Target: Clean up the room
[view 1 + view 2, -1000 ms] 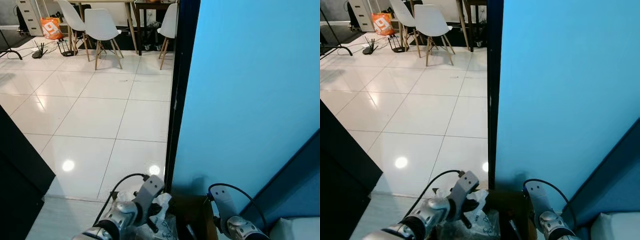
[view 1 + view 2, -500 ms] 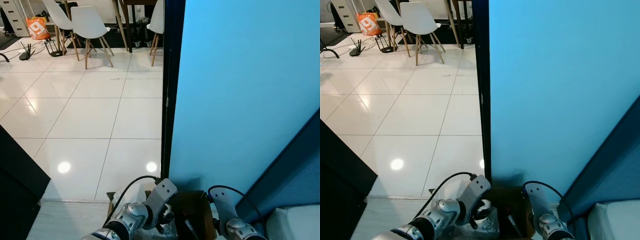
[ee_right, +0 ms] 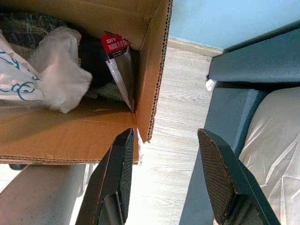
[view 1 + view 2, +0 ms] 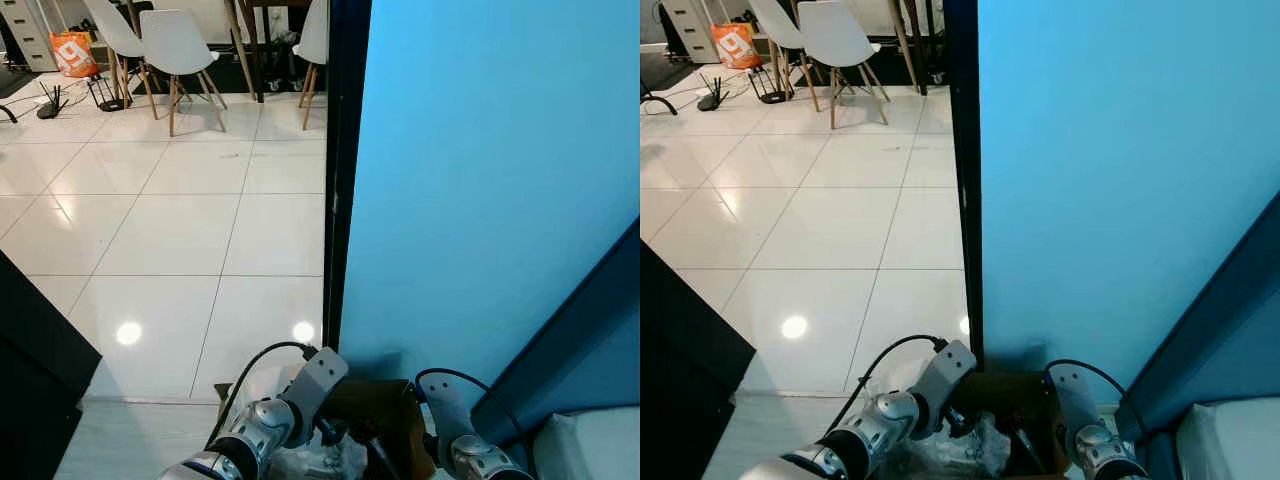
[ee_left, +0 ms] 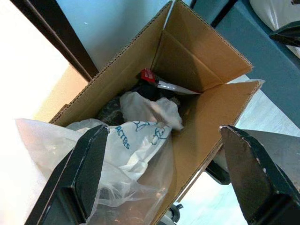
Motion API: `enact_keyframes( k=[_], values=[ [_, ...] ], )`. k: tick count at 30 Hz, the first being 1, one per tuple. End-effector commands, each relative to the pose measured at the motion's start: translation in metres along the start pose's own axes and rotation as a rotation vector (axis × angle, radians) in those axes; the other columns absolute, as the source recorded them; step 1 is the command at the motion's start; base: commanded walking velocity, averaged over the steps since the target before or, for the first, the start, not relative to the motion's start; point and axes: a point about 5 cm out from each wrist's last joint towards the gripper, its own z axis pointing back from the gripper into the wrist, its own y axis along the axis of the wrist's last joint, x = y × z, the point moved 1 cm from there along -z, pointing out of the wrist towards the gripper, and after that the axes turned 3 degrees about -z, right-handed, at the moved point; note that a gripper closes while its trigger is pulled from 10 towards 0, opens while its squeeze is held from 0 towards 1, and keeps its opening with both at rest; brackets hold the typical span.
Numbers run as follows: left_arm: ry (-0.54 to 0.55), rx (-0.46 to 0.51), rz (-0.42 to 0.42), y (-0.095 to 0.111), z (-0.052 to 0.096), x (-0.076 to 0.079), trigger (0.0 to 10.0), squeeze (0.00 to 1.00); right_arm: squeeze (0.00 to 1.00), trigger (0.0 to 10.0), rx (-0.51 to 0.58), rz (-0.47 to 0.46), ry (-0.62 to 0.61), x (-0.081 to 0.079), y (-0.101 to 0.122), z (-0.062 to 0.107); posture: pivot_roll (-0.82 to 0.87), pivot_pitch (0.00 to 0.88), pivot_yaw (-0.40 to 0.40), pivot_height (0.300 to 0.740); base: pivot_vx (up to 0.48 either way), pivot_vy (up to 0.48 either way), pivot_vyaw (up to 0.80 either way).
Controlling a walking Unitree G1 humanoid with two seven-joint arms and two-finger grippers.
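White tile floor [image 4: 200,230] runs off toward some white chairs [image 4: 170,45], and right beside me there's a big blue wall [image 4: 490,180] with a dark door frame [image 4: 345,150].

Down at my feet is the cardboard box [image 5: 187,61], flaps open, sitting at the foot of that wall on the pale wood flooring [image 3: 178,140]. It's already stuffed: a crumpled white plastic bag [image 5: 136,136] with blue print spills over one edge, and a red-topped packet [image 3: 115,49] leans in the far corner.

My guess is the bag is the thing to deal with. It's feather-light, floppy and slippery, so I'd pinch a bunched fold rather than a flat bit, or just push it down. The box itself looks stiff enough to take by a wall, though probably light with only trash in it.

My left gripper [image 5: 164,178] hangs straight over the open box with its fingers spread wide, the bag just under them. My right gripper [image 3: 166,183] is also spread, hovering over the floor just outside the box's corner, next to a dark blue sofa [image 3: 253,70] with a pale cushion [image 3: 267,140].
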Motion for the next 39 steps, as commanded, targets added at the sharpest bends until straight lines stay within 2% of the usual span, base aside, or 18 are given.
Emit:
enact_keyframes(
  k=[1,2,4,5,6,8,9,10,11,14,18,20,22,23,25,30,39],
  values=[
    [0.052,0.002,0.038,-0.001,0.003,-0.011,10.0,1.0,0.0,10.0,0.005,-0.018,0.011,-0.003,0.001,0.0,-0.09,0.1,0.025,0.707,0.0,0.0,0.0],
    [0.13,0.002,0.091,-0.008,0.01,-0.028,10.0,0.0,0.0,10.0,0.002,-0.043,0.026,-0.009,-0.002,0.0,-0.06,0.075,0.021,0.707,0.0,0.0,0.0],
    [0.13,0.002,0.091,-0.008,0.01,-0.028,10.0,0.0,0.0,10.0,0.002,-0.043,0.026,-0.009,-0.002,0.0,-0.06,0.075,0.021,0.707,0.0,0.0,0.0],
    [0.213,-0.007,0.163,-0.02,0.02,-0.045,10.0,0.0,0.0,10.0,-0.007,-0.076,0.04,-0.014,-0.008,0.0,-0.05,0.067,0.02,0.707,0.0,0.0,0.0],
    [0.213,-0.007,0.163,-0.02,0.02,-0.045,10.0,0.0,0.0,10.0,-0.007,-0.076,0.04,-0.014,-0.008,0.0,-0.05,0.067,0.02,0.707,0.0,0.0,0.0],
    [0.382,-0.055,0.351,-0.056,0.043,-0.07,10.0,0.0,0.0,10.0,-0.036,-0.118,0.059,-0.023,-0.022,0.0,-0.02,0.039,0.016,0.707,0.0,0.0,0.0],
    [0.431,-0.076,0.409,-0.068,0.051,-0.076,10.0,0.0,0.0,10.0,-0.046,-0.127,0.063,-0.025,-0.027,0.001,-0.02,0.039,0.016,0.707,0.0,0.0,0.0],
    [0.493,-0.109,0.491,-0.088,0.062,-0.08,10.0,0.0,0.0,10.0,-0.061,-0.14,0.063,-0.028,-0.033,0.001,-0.01,0.024,0.011,0.707,0.0,0.0,0.0],
    [0.529,-0.13,0.54,-0.1,0.069,-0.081,10.0,0.0,0.0,10.0,-0.07,-0.148,0.063,-0.029,-0.037,0.001,-0.01,0.024,0.011,0.707,0.0,0.0,0.0],
    [0.604,-0.213,0.635,-0.135,0.087,-0.076,10.0,0.0,0.0,10.0,-0.096,-0.221,0.066,-0.033,-0.048,0.003,0.0,0.005,0.002,0.707,-0.264,0.0,0.0],
    [0.613,-0.237,0.646,-0.143,0.09,-0.073,10.0,0.0,0.0,10.0,-0.1,-0.243,0.068,-0.034,-0.05,0.003,0.0,0.005,0.002,0.707,-0.285,0.0,0.0],
    [0.61,-0.329,0.644,-0.165,0.099,-0.058,10.0,0.0,0.0,10.0,-0.118,-0.392,0.067,-0.037,-0.057,0.004,0.0,0.0,-0.008,0.707,-0.322,0.0,0.0],
    [0.61,-0.329,0.644,-0.165,0.099,-0.058,10.0,0.0,0.0,10.0,-0.118,-0.392,0.067,-0.037,-0.057,0.004,0.0,0.0,-0.008,0.707,-0.326,0.0,0.0],
    [0.6,-0.37,0.642,-0.174,0.101,-0.049,10.0,0.0,0.0,10.0,-0.121,-0.457,0.057,-0.037,-0.06,0.004,0.0,0.0,-0.01,0.707,-0.326,0.0,0.0],
    [0.583,-0.401,0.643,-0.18,0.101,-0.041,10.0,0.0,0.0,10.0,-0.111,-0.507,0.038,-0.033,-0.059,0.004,-0.01,0.0,-0.009,0.707,-0.326,0.0,0.0],
    [0.554,-0.388,0.615,-0.173,0.094,-0.039,10.0,0.0,0.0,10.0,-0.076,-0.494,0.016,-0.025,-0.053,0.003,-0.01,0.0,-0.016,0.707,-0.329,0.0,0.0],
    [0.542,-0.38,0.597,-0.168,0.09,-0.039,10.0,0.0,0.0,10.0,-0.084,-0.469,-0.001,-0.023,-0.056,0.004,0.0,0.0,-0.017,0.707,-0.332,0.0,-0.05]
  ],
)
